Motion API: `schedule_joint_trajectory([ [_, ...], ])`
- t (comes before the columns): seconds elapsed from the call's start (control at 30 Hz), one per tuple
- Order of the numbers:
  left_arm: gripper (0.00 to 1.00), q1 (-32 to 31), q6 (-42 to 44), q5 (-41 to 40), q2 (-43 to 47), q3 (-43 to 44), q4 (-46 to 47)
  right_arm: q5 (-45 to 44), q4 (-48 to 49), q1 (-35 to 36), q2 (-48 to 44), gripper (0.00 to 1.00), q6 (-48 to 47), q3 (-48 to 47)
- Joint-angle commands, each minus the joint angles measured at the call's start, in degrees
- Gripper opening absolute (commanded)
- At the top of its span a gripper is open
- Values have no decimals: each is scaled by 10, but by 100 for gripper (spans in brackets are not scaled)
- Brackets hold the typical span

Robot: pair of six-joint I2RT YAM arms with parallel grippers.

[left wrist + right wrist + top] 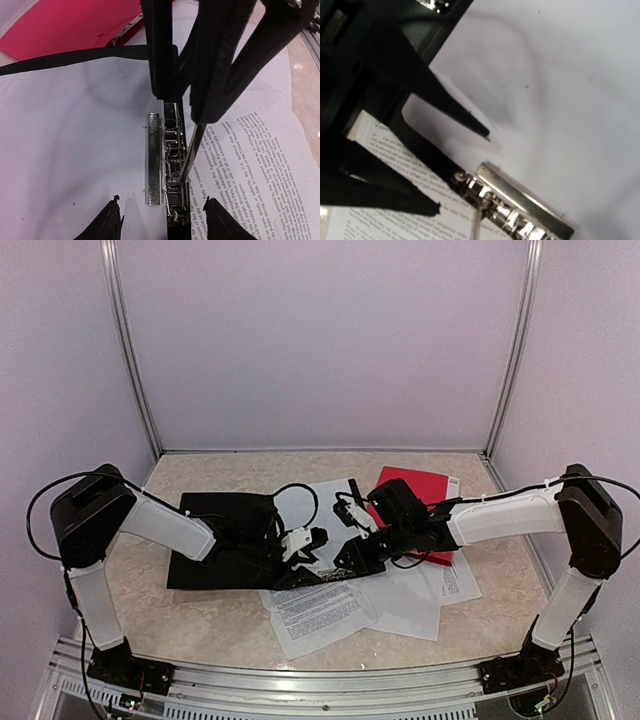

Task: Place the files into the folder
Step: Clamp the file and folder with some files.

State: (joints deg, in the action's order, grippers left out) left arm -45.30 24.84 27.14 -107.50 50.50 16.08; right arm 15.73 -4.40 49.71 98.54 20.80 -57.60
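In the top view the left gripper (318, 538) and the right gripper (358, 552) meet tip to tip over the middle of the table (200, 630). The black folder (215, 540) lies open under and behind the left gripper, and the red folder (420, 485) lies behind the right gripper. The files (320, 615) are spread loose below both grippers and towards the arm bases. In the left wrist view the left gripper is open, and its two fingertips (114, 220) stand apart and hold nothing. Between them runs the metal clip (154, 160) of the black folder, with a thin lever (186, 155) standing up from it. A blank sheet (75, 140) lies on one side of the fingers and a printed sheet (250, 160) on the other side. The right gripper comes in just ahead of them, over the clip. In the right wrist view the right gripper's jaws are also apart, with nothing pressed between them. The end of the clip is just ahead of the tips, the blank sheet is beyond it, and the printed sheet is under the lower finger (395, 197).
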Motion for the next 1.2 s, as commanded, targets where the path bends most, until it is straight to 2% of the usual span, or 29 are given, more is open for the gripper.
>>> schedule_joint_trajectory([
  [0.0,55,4,-2,-5,12,-7,4,-5,-15,6,11,24,3,-12],
  [0.77,55,1,13,5,10,-1,1,-30,-35,7,17,5,-7,-12],
  [1.17,55,-2,43,20,-41,42,-7,-42,-40,3,18,1,-8,-10],
])
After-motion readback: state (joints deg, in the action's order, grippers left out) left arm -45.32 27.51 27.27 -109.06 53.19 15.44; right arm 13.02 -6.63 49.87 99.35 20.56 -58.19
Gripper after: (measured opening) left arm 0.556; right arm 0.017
